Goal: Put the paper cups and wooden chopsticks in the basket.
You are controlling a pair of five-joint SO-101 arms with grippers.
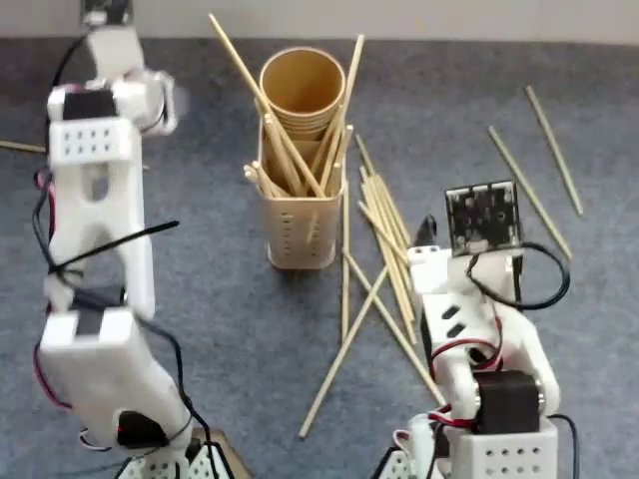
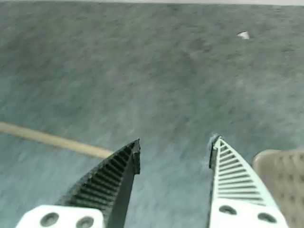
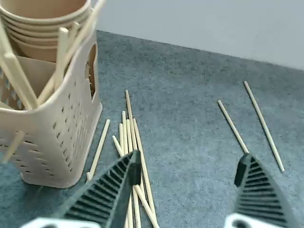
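Partly done, I judge: the paper cups [image 1: 303, 88] sit stacked in the basket [image 1: 298, 239], with several chopsticks [image 1: 288, 160] leaning beside them. On the surface [image 1: 220, 299] a loose bundle [image 3: 130, 142] lies just ahead of the open, empty right pincer [image 3: 190, 164], with two strays [image 3: 251, 123] farther off. One stick [image 2: 52, 139] lies near the open, empty left pincer [image 2: 175, 147].

Most likely a robotics lab or hobby workshop rather than a home. Told by the tabletop [image 1: 220, 329] wrapped in grey felt-like cloth, the left arm [image 1: 130, 190] and right arm [image 1: 479, 329] of white printed parts with loose black cables [image 1: 100, 250], a bare circuit board [image 1: 483, 217], and a plain pale wall [image 3: 213, 28] behind.
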